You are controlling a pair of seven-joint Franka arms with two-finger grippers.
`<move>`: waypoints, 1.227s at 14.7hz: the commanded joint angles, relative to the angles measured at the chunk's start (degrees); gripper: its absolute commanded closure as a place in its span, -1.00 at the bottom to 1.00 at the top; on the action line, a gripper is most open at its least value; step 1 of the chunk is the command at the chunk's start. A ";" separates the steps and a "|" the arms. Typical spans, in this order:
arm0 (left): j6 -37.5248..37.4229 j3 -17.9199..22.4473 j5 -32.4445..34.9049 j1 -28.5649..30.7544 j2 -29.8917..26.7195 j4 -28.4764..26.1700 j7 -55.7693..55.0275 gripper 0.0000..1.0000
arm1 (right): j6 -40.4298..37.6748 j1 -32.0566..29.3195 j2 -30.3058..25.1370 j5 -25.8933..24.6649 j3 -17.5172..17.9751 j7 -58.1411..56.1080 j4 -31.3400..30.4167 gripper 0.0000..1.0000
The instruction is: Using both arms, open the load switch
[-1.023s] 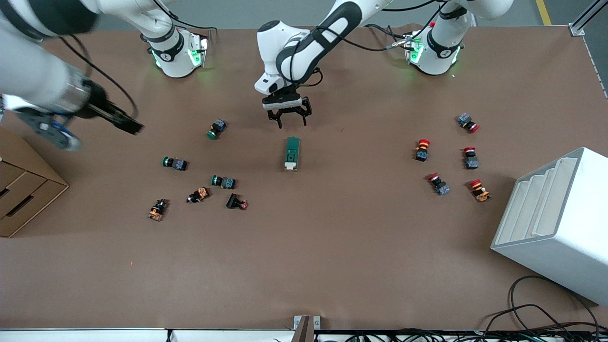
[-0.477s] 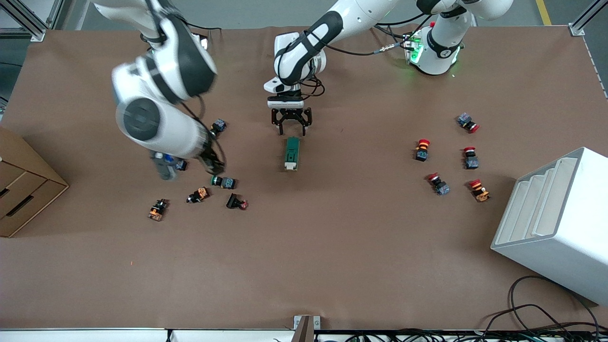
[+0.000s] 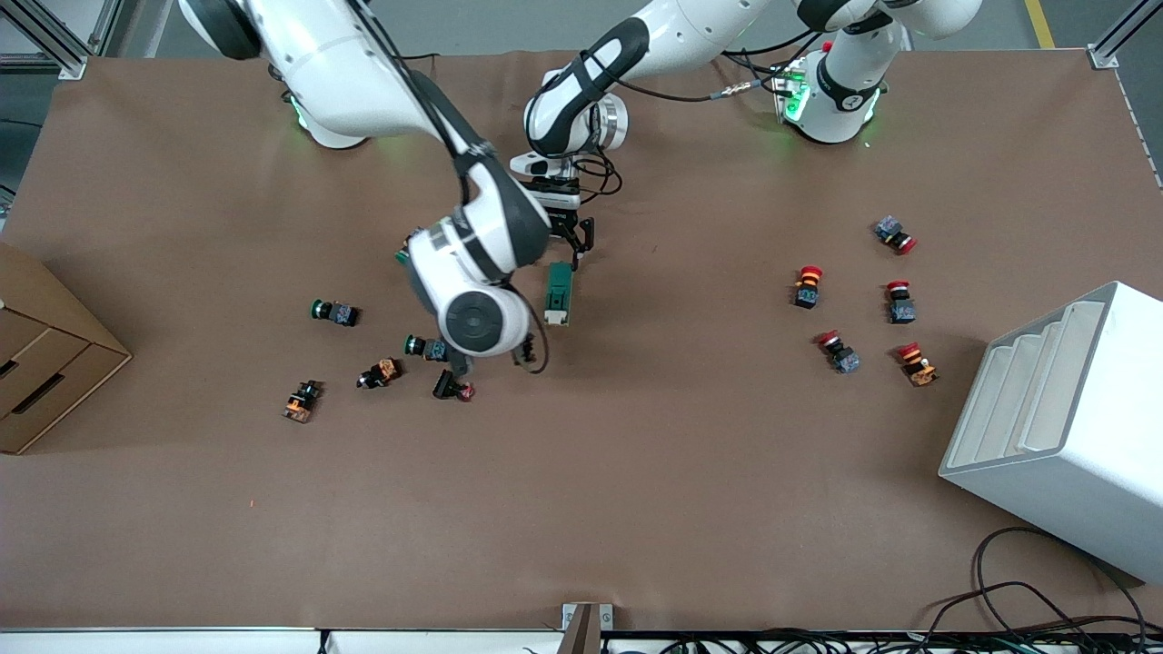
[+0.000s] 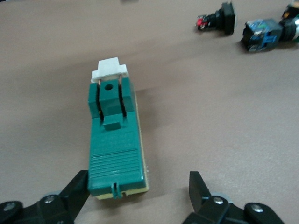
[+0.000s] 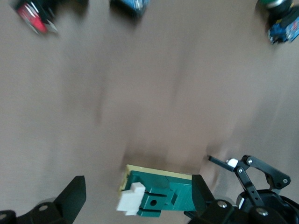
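Note:
The load switch (image 3: pixel 559 292) is a dark-green block lying flat at mid-table, its white piece toward the front camera. My left gripper (image 4: pixel 138 193) is open and low over the switch's (image 4: pixel 114 149) green end, one finger beside its edge and the other well clear of it. My right gripper (image 5: pixel 138 200) is open too, hanging just above the switch (image 5: pixel 159 196) near its white end. In the front view the right arm's wrist (image 3: pixel 472 291) covers most of its fingers. The left gripper (image 3: pixel 565 243) shows partly past that wrist.
Green push buttons (image 3: pixel 334 312) and orange-bodied ones (image 3: pixel 380 372) lie toward the right arm's end. Red push buttons (image 3: pixel 807 286) lie toward the left arm's end. A white rack (image 3: pixel 1063 427) and a cardboard box (image 3: pixel 45 363) stand at the table's two ends.
The right arm has swung in from its end of the table to the load switch. The left gripper has come down closer to the switch's green end.

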 commanded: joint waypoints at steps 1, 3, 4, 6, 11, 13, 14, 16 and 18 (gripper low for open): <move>-2.06 0.07 4.69 -0.36 1.46 0.01 -5.44 -0.88 | -1.12 0.39 1.25 2.18 0.29 1.14 1.72 -1.00; -4.52 0.07 4.96 -0.89 2.69 0.18 -5.88 -0.88 | -1.21 1.35 1.95 4.64 0.56 2.01 1.72 -1.00; -5.57 0.07 4.96 -1.42 2.95 0.10 -7.28 -0.89 | -1.30 2.49 2.39 4.91 0.47 3.15 1.72 -1.00; -5.58 0.07 5.05 -1.51 3.48 0.27 -8.08 -0.89 | -1.30 2.86 3.01 4.91 0.47 4.48 1.72 -1.00; -7.60 -0.02 4.87 -2.82 3.31 0.10 -8.87 -0.90 | 0.80 2.85 4.59 4.56 0.39 4.92 1.81 -1.00; -10.14 -0.02 4.26 -3.44 3.40 0.09 -8.87 -0.90 | 1.86 2.51 4.85 4.47 0.30 4.92 1.81 -1.00; -10.76 -0.11 4.08 -3.53 3.39 0.09 -8.96 -0.90 | 2.30 1.81 4.85 4.56 0.30 4.83 1.81 -1.00; -11.29 -0.02 4.08 -3.53 3.31 0.18 -8.96 -0.90 | 4.75 1.01 4.85 4.56 0.30 4.57 1.81 -1.00; -11.38 -0.11 4.08 -3.53 3.22 0.18 -8.96 -0.90 | 4.77 1.45 5.20 4.56 0.30 4.57 1.89 -1.00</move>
